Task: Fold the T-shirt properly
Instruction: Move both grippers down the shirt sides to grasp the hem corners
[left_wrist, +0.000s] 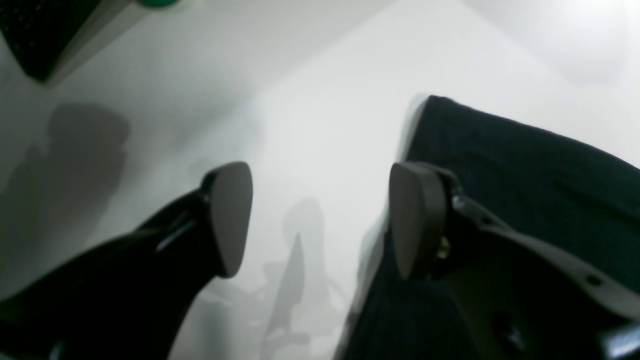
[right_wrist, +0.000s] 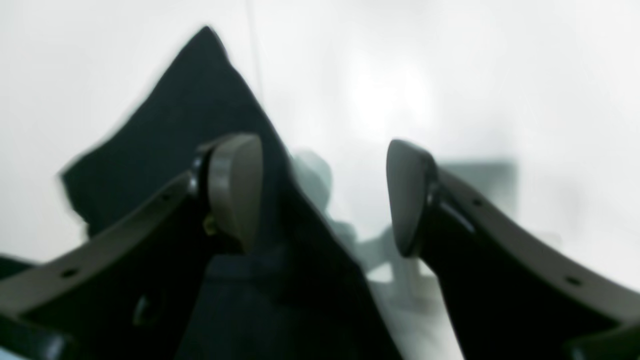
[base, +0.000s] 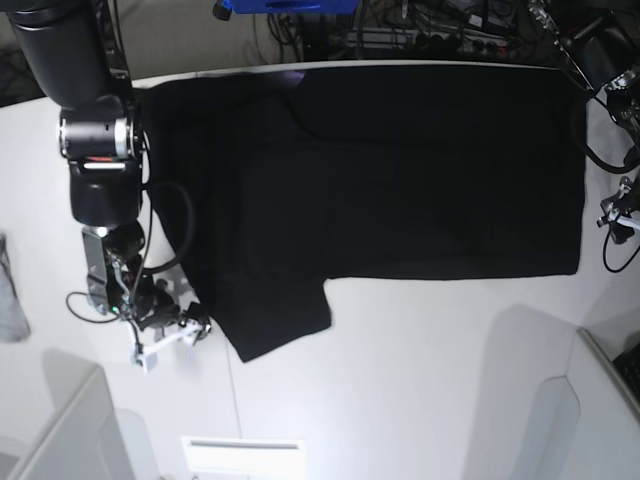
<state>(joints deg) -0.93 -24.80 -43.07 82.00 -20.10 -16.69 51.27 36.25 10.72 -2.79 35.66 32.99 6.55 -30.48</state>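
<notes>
The black T-shirt (base: 400, 170) lies spread flat on the white table (base: 420, 350), plain side up, with one sleeve (base: 275, 315) pointing toward the front. My right gripper (base: 168, 337) hovers just left of that sleeve. In the right wrist view the right gripper (right_wrist: 322, 195) is open, with table and the cloth's edge between the pads and black cloth (right_wrist: 170, 125) behind the left finger. My left gripper (base: 618, 215) sits at the shirt's right edge. In the left wrist view it (left_wrist: 320, 220) is open and holds nothing, with the shirt's edge (left_wrist: 525, 175) behind the right finger.
A small grey cloth (base: 10, 290) lies at the table's left edge. Cables and a blue object (base: 285, 5) sit behind the far edge. Grey panels (base: 600, 380) rise at the front right and front left (base: 70, 420). A dark box (left_wrist: 35, 35) shows in the left wrist view.
</notes>
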